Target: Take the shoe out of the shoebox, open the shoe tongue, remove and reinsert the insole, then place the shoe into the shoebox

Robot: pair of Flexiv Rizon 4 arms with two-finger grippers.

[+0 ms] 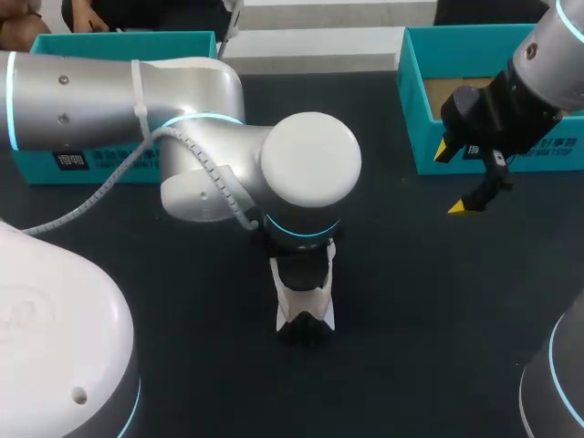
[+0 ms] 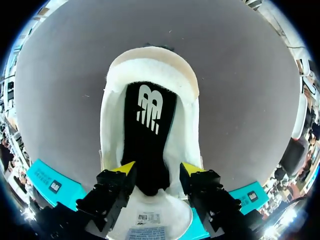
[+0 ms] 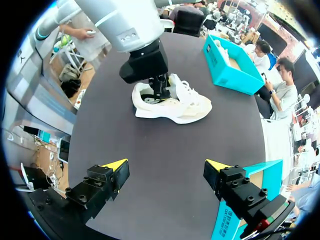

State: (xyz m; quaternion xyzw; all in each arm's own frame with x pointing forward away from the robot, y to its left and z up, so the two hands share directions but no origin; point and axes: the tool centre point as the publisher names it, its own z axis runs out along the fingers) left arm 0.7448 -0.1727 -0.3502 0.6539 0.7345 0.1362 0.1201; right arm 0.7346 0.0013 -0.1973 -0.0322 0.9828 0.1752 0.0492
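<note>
A white shoe [image 1: 306, 299] stands on the dark table near the middle, heel toward the camera. My left arm [image 1: 310, 160] hangs straight over it and hides most of it in the head view. In the left wrist view my left gripper [image 2: 157, 170] is open above the shoe's opening [image 2: 112, 125]. Its yellow tips stand either side of the black insole [image 2: 147, 130], which lies inside the shoe. From the right wrist the shoe [image 3: 190, 107] shows side-on with the left gripper [image 3: 160, 90] at its collar. My right gripper [image 1: 467, 179] hovers open and empty at the right, well away from the shoe.
A teal shoebox [image 1: 415, 109] sits at the back right, just behind my right gripper [image 3: 167, 167]. A second teal box [image 1: 55, 164] sits at the back left, partly behind my left arm. Dark tabletop lies open between the shoe and the right gripper.
</note>
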